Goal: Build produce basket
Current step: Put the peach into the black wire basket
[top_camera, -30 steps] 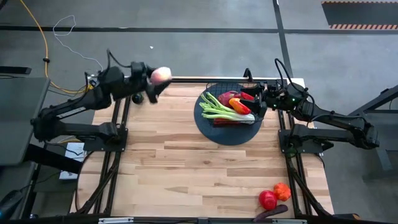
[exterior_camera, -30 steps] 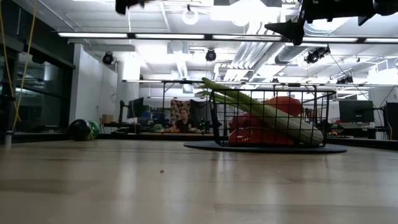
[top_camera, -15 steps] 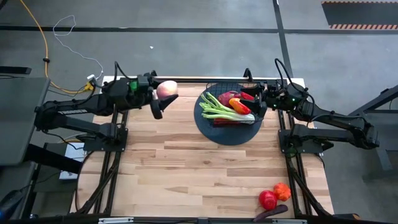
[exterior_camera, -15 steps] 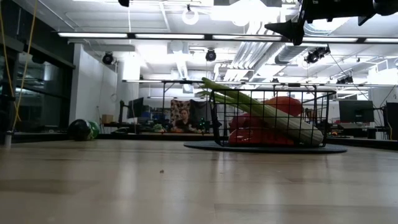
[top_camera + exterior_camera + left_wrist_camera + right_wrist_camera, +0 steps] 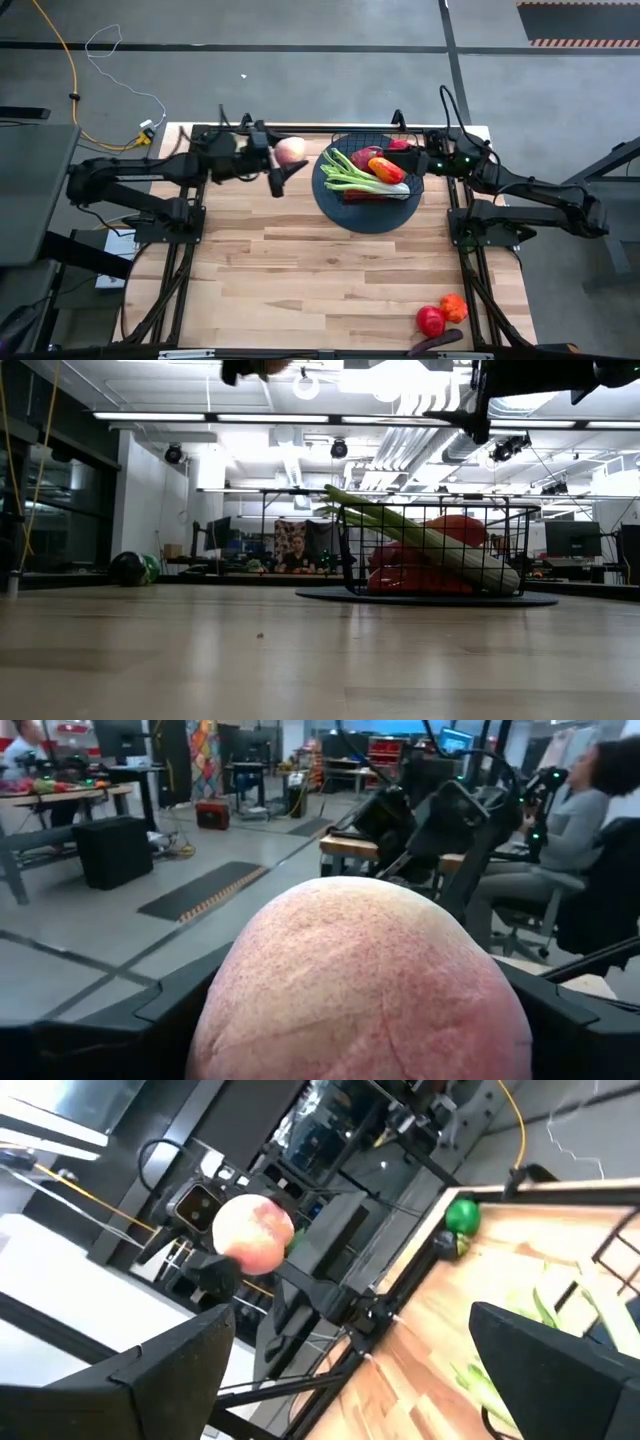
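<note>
A peach is clamped in the left gripper just beside the part-filled basket, the right gripper is spread empty above it, and a tomato is left well apart.

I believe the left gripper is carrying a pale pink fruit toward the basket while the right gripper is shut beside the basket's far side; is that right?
Not quite: the right gripper is open, its dark fingers standing wide apart in the right wrist view. The rest holds: the left gripper carries the pale pink fruit above the table, close to the basket, as the high view shows.
</note>
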Controlling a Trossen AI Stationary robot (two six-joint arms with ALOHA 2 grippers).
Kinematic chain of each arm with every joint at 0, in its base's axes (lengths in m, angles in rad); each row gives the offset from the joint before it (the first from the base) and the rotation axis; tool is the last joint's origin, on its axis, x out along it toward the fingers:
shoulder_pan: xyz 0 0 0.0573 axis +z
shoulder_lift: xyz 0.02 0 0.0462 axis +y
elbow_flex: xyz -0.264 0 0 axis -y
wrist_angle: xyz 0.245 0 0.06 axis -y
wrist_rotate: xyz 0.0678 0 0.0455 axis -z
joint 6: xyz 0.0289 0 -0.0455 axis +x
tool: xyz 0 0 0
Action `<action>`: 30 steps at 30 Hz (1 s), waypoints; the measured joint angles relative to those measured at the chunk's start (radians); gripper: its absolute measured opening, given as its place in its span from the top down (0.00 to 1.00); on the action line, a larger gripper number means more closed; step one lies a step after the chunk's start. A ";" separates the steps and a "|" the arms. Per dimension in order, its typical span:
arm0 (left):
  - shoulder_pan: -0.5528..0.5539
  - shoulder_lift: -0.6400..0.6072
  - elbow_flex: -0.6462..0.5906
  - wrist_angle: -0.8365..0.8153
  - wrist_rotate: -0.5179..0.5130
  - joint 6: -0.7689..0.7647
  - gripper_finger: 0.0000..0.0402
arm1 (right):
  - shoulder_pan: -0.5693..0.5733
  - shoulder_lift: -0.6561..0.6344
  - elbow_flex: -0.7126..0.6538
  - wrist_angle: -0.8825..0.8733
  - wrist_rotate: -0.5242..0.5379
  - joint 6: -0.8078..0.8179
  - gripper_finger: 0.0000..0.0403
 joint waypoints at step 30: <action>0.227 0.959 0.803 -0.470 0.109 0.087 0.19 | 0.000 0.025 0.000 0.238 0.000 -0.075 0.02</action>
